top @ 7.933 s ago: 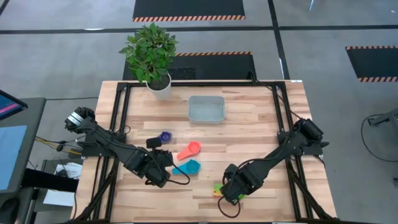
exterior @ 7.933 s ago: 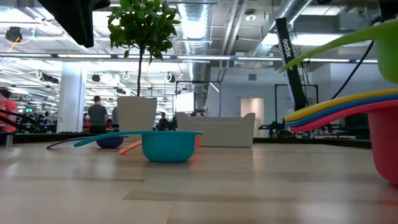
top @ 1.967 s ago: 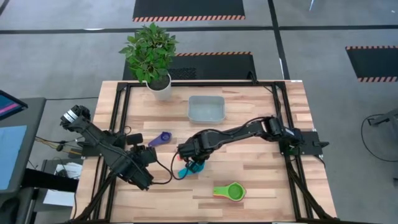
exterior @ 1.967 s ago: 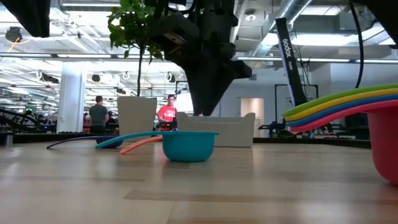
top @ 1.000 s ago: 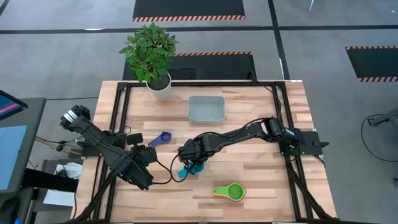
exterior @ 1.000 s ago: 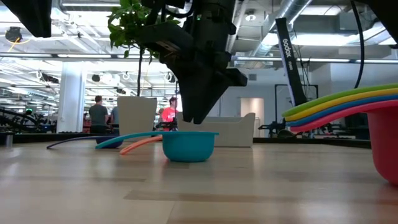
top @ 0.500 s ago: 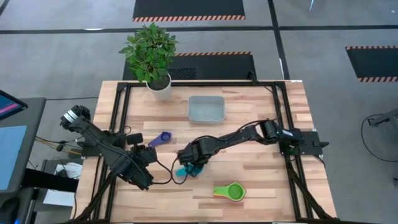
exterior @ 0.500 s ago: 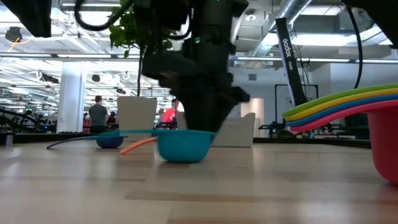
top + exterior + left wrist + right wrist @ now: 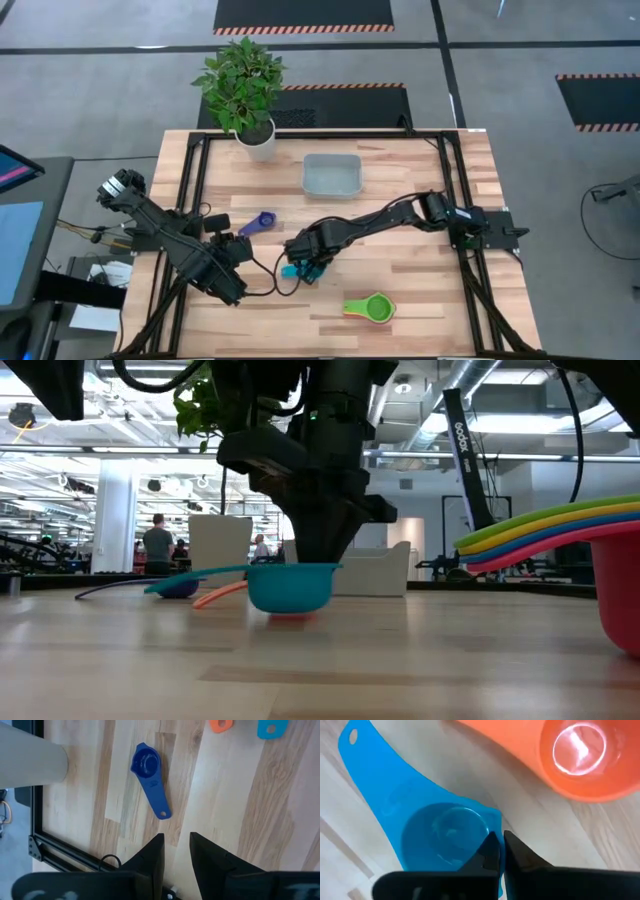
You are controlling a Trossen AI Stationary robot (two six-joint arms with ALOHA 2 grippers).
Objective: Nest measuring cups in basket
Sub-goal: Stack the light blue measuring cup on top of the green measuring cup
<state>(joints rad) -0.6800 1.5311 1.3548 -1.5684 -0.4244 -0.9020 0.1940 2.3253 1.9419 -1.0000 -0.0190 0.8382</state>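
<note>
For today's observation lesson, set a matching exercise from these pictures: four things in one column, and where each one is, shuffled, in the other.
Things
1. light blue cup
2. dark blue cup
3. green cup
4. basket

Places
A. top of the nested stack by the table's front edge
B. far side of the table, beside the plant pot
C. lying alone near the left gripper
D. rim pinched by the right gripper

Pairs: 1-D, 2-C, 3-A, 4-B

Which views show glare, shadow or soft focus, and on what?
Right wrist view: a bright glare spot sits inside the round orange plastic measuring cup, and the right gripper's dark fingers look soft up close. Low view: the stack of red, blue, yellow and green cups at the edge is blurred, and a shadow lies under the light blue plastic cup.
</note>
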